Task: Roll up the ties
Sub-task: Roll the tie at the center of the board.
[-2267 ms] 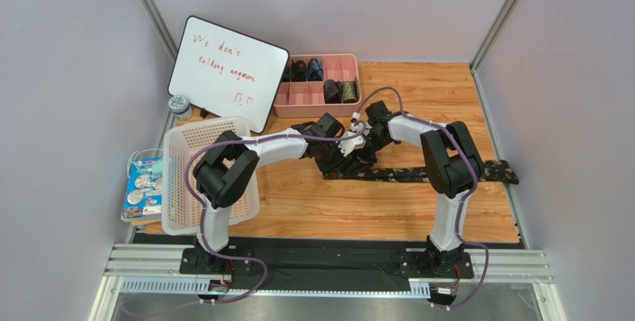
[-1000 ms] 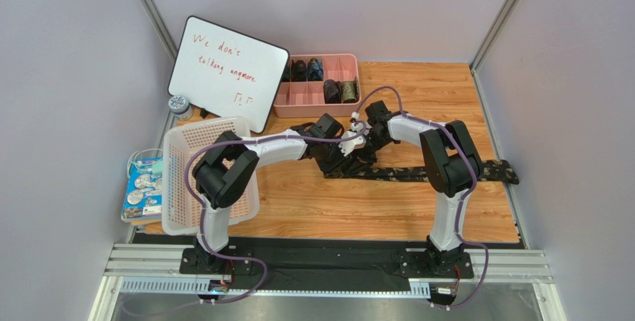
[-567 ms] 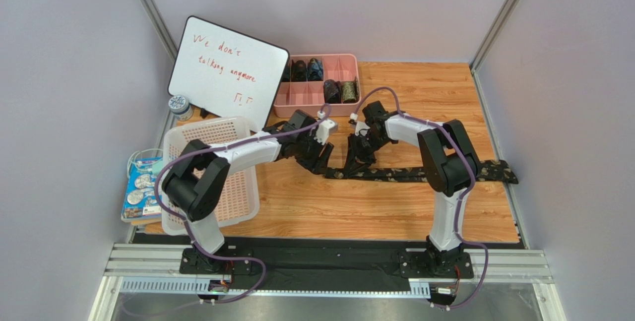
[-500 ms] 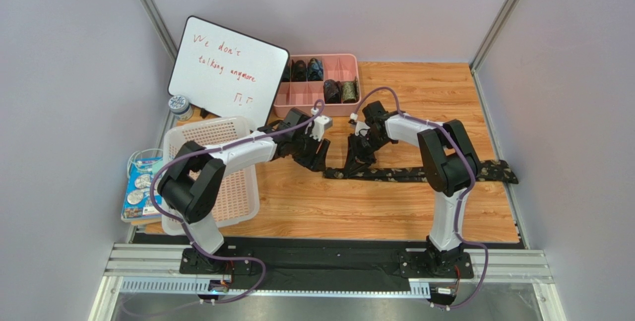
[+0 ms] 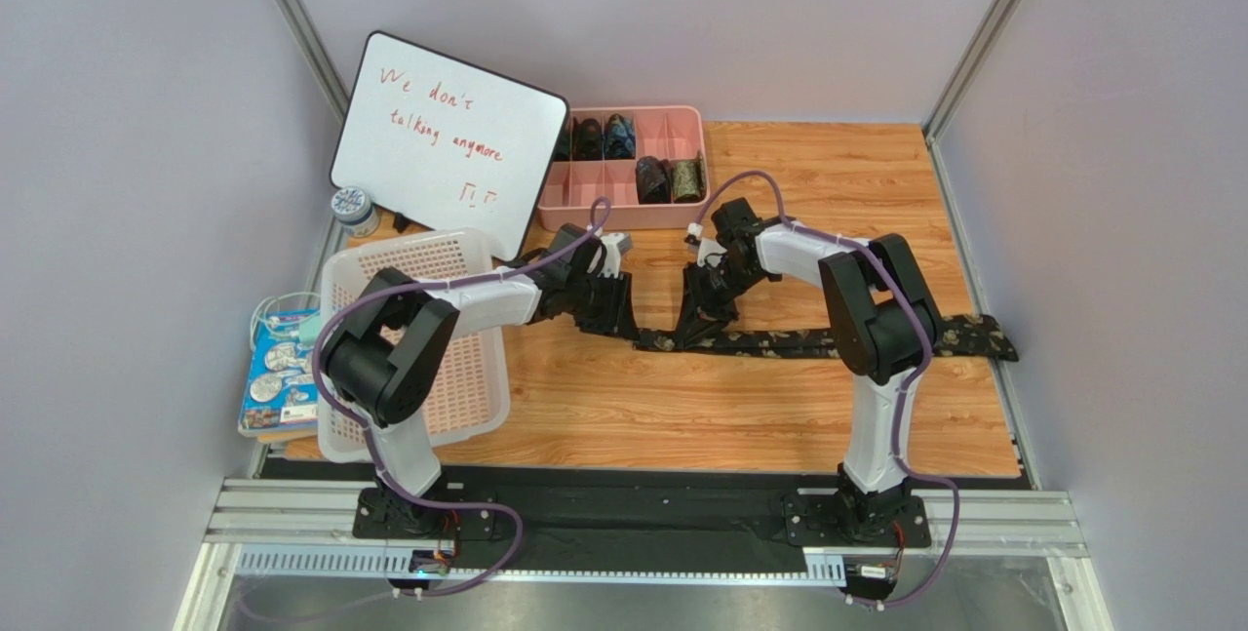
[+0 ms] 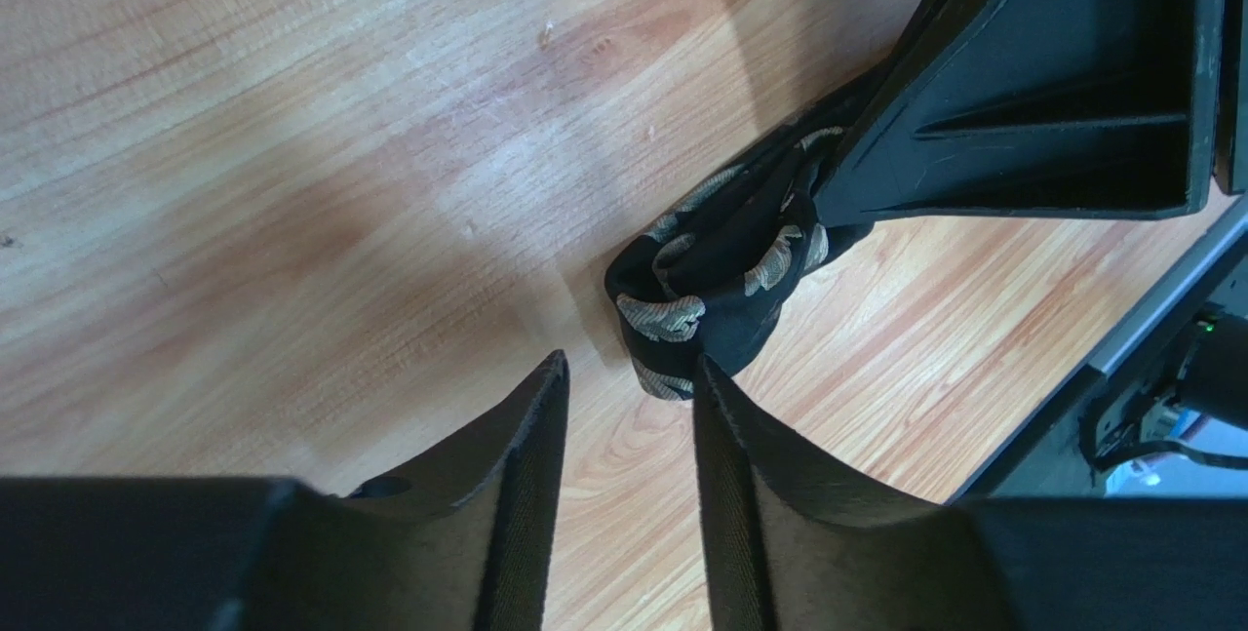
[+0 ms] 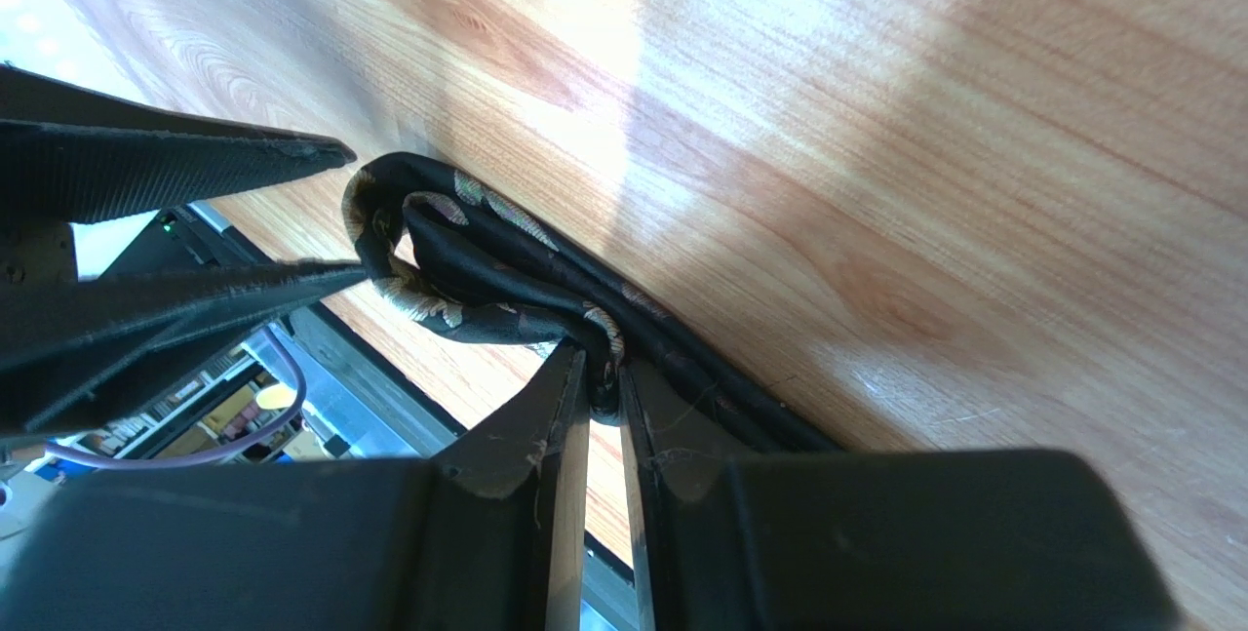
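Note:
A dark tie (image 5: 821, 343) with an olive pattern lies flat across the wooden table, its left end folded into a small loop (image 6: 703, 287). My right gripper (image 5: 692, 321) is shut on that folded end, pinching the fabric between its fingertips (image 7: 601, 375). My left gripper (image 5: 615, 312) is open and empty just left of the fold, its fingertips (image 6: 623, 375) a short way from the fabric. Several rolled ties (image 5: 667, 178) sit in the pink tray.
The pink divided tray (image 5: 593, 192) stands at the back behind both grippers. A whiteboard (image 5: 447, 134) leans at the back left. A white basket (image 5: 384, 287) sits under the left arm, with a blue packet (image 5: 286, 368) and a small tin (image 5: 352, 204) beside it.
My left gripper has drawn back to the left, off the tie's end, and now stands open. My right gripper has closed on the folded end.

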